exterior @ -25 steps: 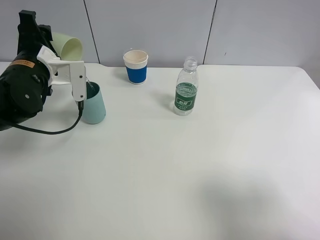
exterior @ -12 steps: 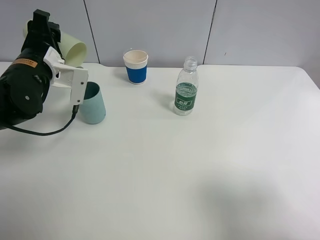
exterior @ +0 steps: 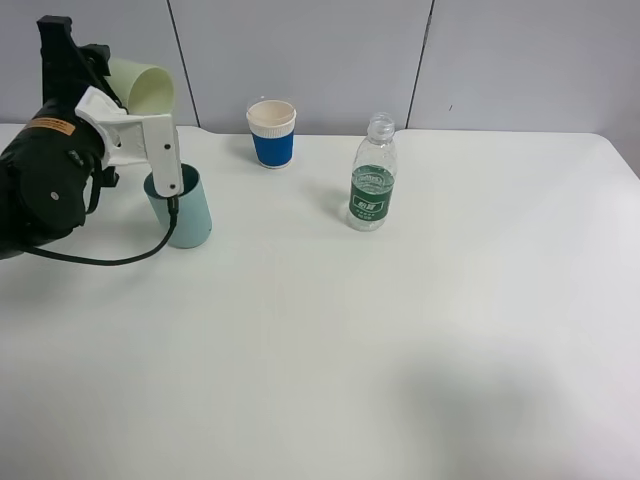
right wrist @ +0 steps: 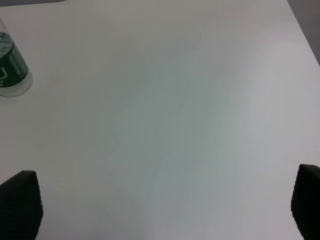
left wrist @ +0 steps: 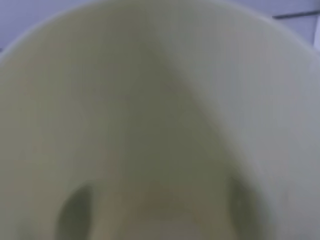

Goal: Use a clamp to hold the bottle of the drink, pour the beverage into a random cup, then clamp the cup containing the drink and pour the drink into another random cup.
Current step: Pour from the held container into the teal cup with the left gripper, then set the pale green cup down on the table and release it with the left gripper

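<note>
While the left gripper (exterior: 125,105) stays clamped on the pale yellow-green tumbler (exterior: 142,88), tipped on its side above the teal tumbler (exterior: 183,208) on the white table (exterior: 420,330), the cup looks light, thin-walled and smooth, so I judge a mid-wall hold safest, gentle enough not to buckle it. Right jaws stand wide apart, holding nothing. The water bottle (exterior: 372,187) stands capped mid-table; its green label's white marks are too small to read. The blue-and-white paper cup (exterior: 271,133) shows no legible writing.
</note>
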Motion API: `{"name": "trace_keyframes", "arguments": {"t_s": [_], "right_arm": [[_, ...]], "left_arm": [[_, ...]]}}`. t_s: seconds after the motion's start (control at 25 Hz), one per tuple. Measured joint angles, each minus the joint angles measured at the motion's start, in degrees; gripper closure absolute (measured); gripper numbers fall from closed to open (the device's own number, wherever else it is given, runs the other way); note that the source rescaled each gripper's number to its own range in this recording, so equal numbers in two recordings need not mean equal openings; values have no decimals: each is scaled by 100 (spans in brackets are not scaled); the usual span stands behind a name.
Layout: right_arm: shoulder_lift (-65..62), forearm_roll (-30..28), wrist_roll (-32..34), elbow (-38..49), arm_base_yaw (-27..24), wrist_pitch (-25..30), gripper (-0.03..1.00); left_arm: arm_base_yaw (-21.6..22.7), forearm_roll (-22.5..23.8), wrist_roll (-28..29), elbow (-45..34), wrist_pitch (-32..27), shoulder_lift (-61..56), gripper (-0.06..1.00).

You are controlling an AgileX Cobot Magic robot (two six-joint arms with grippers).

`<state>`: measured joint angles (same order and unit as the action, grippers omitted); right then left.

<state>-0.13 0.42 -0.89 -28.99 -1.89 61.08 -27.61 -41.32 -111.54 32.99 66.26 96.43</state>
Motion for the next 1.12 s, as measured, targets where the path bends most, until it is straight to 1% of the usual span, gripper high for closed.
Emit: {"name": "trace_keyframes", "arguments": {"t_s": [0.12,0.24,0.36,0.48,0.68,0.92,1.0,1.12], "right_arm": [[0,0,0,0,0,0,-3],[0,0,0,0,0,0,-3],[0,0,0,0,0,0,-3],[0,0,0,0,0,0,-3],[0,0,0,0,0,0,-3],[0,0,0,0,0,0,-3],[0,0,0,0,0,0,-3],[0,0,0,0,0,0,-3]], "left_arm": [[0,-186,1260,0,-243,-8,89],[0,-367,2440,0,-710,-60,89],[-7,-390,3398,0,-1193,-191,89],[-106,-402,4129,0,-1405,-393,89],[-406,-314,4890,-163,-1438,-877,89],[-855,-218,5312,-443,-1710,-1472,89],[-1037,-58,5543,-565,-1737,-1741,89],[-1288,410,6102,-822,-1741,-2117,89]]}}
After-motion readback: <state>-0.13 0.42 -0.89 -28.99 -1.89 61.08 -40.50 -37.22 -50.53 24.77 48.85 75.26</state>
